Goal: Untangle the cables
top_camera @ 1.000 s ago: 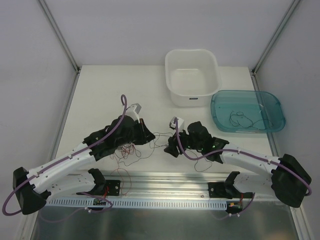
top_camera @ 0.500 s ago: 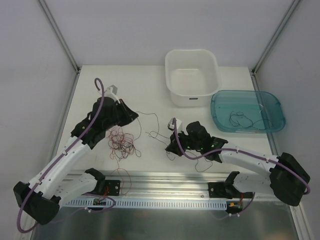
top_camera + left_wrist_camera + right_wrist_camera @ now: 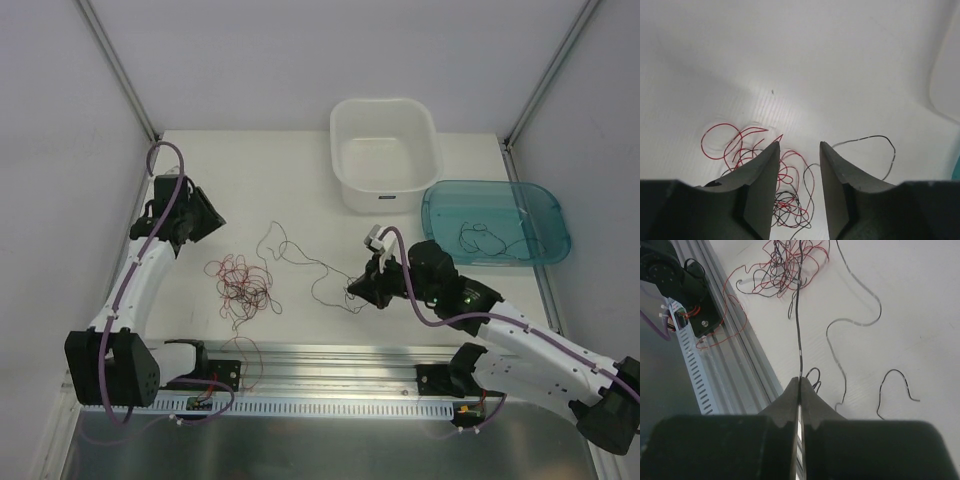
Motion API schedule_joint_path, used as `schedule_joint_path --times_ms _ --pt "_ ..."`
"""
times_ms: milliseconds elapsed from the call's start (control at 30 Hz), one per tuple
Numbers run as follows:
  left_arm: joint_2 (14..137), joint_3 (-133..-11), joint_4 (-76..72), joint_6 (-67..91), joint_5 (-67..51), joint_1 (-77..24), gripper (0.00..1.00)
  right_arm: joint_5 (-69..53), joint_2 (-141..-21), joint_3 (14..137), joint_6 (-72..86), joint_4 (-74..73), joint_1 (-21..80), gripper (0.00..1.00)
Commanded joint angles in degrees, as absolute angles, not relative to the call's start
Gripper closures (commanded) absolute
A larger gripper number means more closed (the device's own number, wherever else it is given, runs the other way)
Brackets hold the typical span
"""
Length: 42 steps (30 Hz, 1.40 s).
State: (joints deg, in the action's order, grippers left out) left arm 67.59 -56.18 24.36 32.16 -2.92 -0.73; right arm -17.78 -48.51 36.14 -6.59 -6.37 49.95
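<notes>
White table (image 3: 300, 170), hair-thin red and black cables (image 3: 243, 287) loosely tangled, left claw (image 3: 799, 145) spread, right claw (image 3: 799, 380) pinching a black strand (image 3: 798, 340).

1. The top external view hangs high above and behind the arm bases. It looks steeply down toward 12 o'clock and takes in the whole table (image 3: 200, 180) from afar.
2. The left wrist view sits just behind the left pincer (image 3: 799, 165), low and close over the cables (image 3: 792, 200).
3. The right wrist view peers past the right pincer (image 3: 800, 382), some way above the table, with the rail (image 3: 740, 350) at its 9 o'clock.
4. All three views share the cables. The pale curve at the 3 o'clock edge of the left wrist view is perhaps the white tub (image 3: 946, 75).
</notes>
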Motion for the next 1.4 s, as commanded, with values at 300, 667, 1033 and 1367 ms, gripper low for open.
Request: schedule_joint_path --times_ms 300,667,1033,1367 --pt "63.11 -45.8 25.41 28.13 -10.0 -0.62 0.68 -21.88 -45.97 42.79 -1.31 -8.34 49.57 0.99" --pt "47.58 -35.69 15.05 31.98 -25.93 -15.63 0.23 -21.09 -47.63 44.56 -2.29 -11.6 49.57 0.99" --pt "37.0 -27.86 0.19 37.27 -14.95 -37.69 0.24 -11.62 -48.08 40.26 15.18 -1.5 49.92 0.99" --pt "51.22 -29.36 -12.63 39.45 -8.01 -52.46 0.34 -6.6 -45.53 37.53 21.27 3.34 50.89 0.99"
